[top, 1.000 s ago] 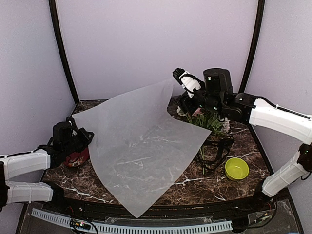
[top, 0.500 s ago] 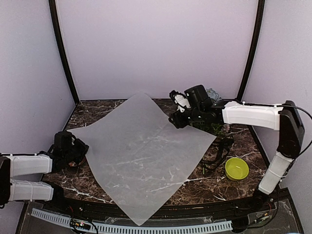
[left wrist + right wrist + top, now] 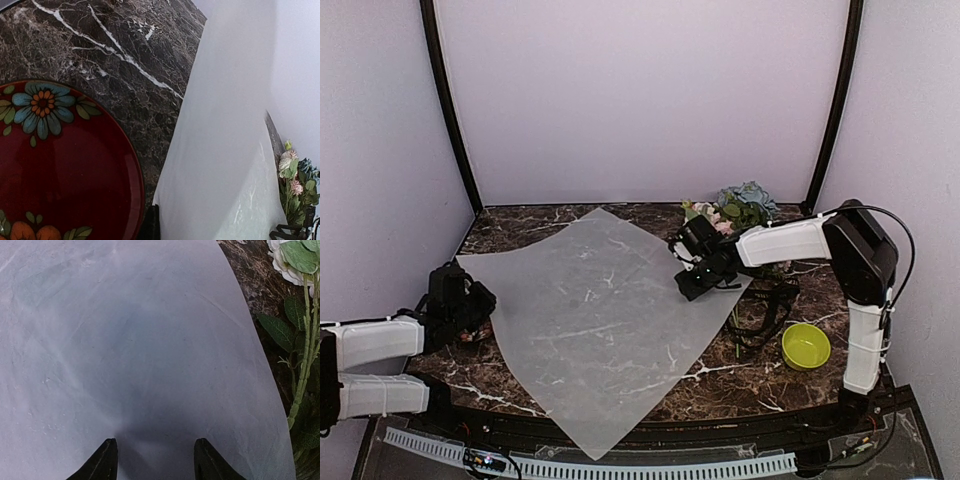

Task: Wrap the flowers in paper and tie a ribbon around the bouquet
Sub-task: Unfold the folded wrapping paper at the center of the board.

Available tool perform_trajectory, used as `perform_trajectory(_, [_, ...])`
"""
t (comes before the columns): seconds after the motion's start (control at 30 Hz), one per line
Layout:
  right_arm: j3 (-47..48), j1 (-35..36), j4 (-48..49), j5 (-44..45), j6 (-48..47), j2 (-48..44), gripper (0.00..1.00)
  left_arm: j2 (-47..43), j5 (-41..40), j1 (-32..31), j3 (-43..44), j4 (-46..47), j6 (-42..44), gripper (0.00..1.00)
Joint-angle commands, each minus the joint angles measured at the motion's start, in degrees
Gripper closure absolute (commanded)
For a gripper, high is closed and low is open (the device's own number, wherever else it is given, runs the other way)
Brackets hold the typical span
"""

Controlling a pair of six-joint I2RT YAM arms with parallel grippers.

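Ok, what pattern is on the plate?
Dark red plate with painted blue and orange flowers and green leaves; clearest in the left wrist view.

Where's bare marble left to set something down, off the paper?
Free: back-left corner behind the paper; front-right strip between paper and bowl. Crowded: right side, with flowers, right hand and bowl; plate at left edge.

Frosted white paper [image 3: 590, 320] spread nearly flat, diamond-wise, across table [image 3: 520, 218] centre. Flowers [image 3: 740, 205]: pink, white, blue blooms, lying at table's back right, unwrapped.
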Motion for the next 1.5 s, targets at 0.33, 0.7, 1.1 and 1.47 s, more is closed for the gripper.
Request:
perform_trajectory(0.33, [-6.43, -0.82, -1.9, 4.87, 3.52, -5.93, 0.5, -2.55, -3.01, 0.4, 5.05, -4.72, 13.16, 0.56])
perform_trajectory(0.7, [-5.86, -2.71, -4.17, 6.21, 3.03, -15.42, 0.51, -7.68, -9.87, 0.35, 11.7, -13.7, 25.37, 0.27])
perform_trajectory(1.1, [-8.97, -15.09, 8.12, 2.3, 18.02, -16.55, 0.64, -4.7, -5.38, -11.25, 12.71, -9.06, 35.88, 0.33])
perform_trajectory(1.47, [-10.29, -15.96, 10.31, 3.18, 21.29, -10.06, 0.43, 22.18, 1.86, -18.29, 21.04, -5.82, 42.41, 0.33])
